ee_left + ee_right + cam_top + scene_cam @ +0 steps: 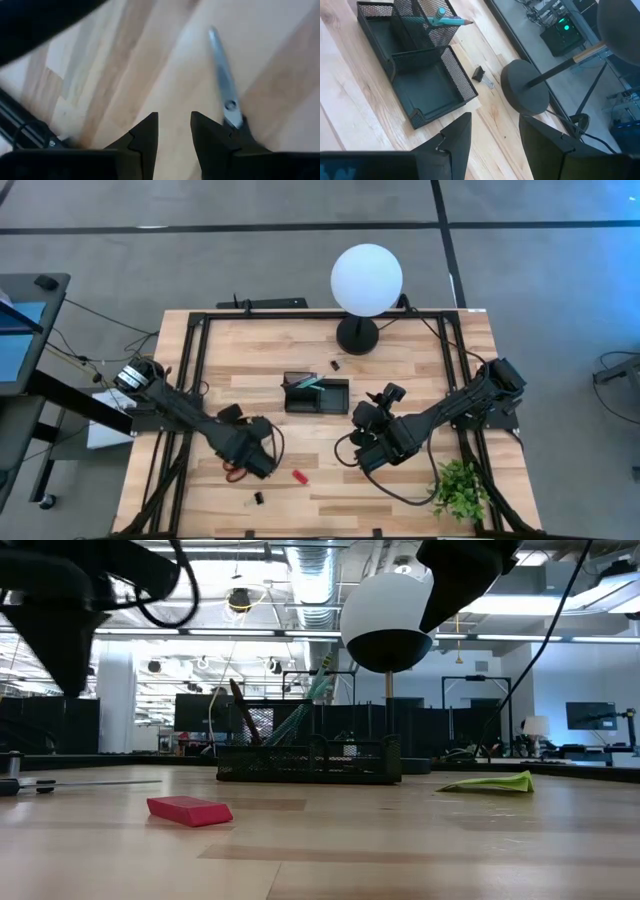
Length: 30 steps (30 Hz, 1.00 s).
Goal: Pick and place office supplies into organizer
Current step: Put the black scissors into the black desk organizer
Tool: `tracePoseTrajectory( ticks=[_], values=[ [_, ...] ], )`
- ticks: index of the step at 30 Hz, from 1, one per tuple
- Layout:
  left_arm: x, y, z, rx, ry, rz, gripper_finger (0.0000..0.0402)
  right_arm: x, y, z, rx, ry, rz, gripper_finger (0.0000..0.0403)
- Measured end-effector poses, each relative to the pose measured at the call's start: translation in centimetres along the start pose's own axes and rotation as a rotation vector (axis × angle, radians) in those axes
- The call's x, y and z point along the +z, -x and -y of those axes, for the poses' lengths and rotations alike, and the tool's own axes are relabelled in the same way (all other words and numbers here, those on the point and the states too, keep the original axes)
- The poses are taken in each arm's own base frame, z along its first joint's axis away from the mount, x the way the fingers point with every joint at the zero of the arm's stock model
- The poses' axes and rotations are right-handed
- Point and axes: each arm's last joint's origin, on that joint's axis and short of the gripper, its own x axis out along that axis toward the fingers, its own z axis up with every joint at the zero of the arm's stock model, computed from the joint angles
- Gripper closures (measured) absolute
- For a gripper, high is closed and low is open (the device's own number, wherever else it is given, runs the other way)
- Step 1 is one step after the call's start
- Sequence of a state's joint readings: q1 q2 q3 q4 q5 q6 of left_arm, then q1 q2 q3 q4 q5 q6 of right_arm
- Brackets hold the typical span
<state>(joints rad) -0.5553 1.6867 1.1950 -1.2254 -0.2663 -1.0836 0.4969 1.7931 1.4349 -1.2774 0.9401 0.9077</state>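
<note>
Organizer mid-table; scissors beside left pincer, jaws apart.

We count one mesh organizer, one red eraser, two black clips, one lamp, one plant.

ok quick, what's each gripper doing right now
left gripper: open, empty, just beside the scissors
right gripper: open, empty, near the organizer

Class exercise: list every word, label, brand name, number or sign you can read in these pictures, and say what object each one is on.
None can be read.
The organizer, scissors, red piece and lamp carry no visible text.
Screens in the room behind the table are too small to read.
</note>
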Motion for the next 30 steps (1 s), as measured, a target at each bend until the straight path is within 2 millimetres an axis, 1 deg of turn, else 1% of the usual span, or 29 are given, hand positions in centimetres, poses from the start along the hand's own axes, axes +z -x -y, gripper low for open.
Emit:
tracePoseTrajectory(
  ticks=[3,6,9,12,15,18,19,21,23,25,27,30],
  values=[
    [-0.9,0.3,0.7,-0.008,-0.019,0.055,0.0290,0.0,0.0,0.0,0.002,-0.003,0.002,0.0242],
    [-1.5,0.6,1.1,-0.020,-0.043,0.072,0.0290,0.1,0.0,-0.1,0.008,-0.014,0.006,0.0242],
    [-2.1,0.8,1.6,-0.029,-0.058,0.102,0.0290,0.4,0.0,-0.5,0.034,-0.057,0.026,0.0242],
    [-2.5,0.9,1.6,-0.018,-0.062,0.117,0.0290,1.2,0.1,-1.3,0.097,-0.092,0.082,0.0242],
    [-2.6,0.9,1.3,0.020,-0.051,0.129,0.0290,2.7,0.3,-2.7,0.179,-0.072,0.181,0.0242],
    [-2.0,0.7,0.6,0.087,-0.023,0.160,0.0290,3.9,0.4,-4.7,0.345,0.028,0.256,0.0242],
    [-1.7,0.7,0.2,0.117,-0.019,0.170,0.0290,4.5,0.6,-5.3,0.455,0.071,0.286,0.0242],
    [-1.2,0.6,-0.8,0.207,-0.024,0.177,0.0290,6.1,0.8,-6.9,0.724,0.128,0.399,0.0242],
    [-0.7,0.6,-2.4,0.341,-0.029,0.149,0.0290,6.2,0.7,-8.0,0.935,0.259,0.471,0.0242],
    [-0.1,0.4,-3.6,0.421,0.005,0.128,0.0290,7.4,0.1,-9.8,1.100,0.265,0.619,0.0242],
    [0.4,0.3,-4.6,0.396,0.013,0.125,0.0290,7.1,-0.8,-10.7,1.117,0.284,0.637,0.0242],
    [0.9,0.5,-5.9,0.299,-0.035,0.146,0.0290,7.6,-2.9,-12.9,1.103,0.221,0.709,0.0242]
  ],
)
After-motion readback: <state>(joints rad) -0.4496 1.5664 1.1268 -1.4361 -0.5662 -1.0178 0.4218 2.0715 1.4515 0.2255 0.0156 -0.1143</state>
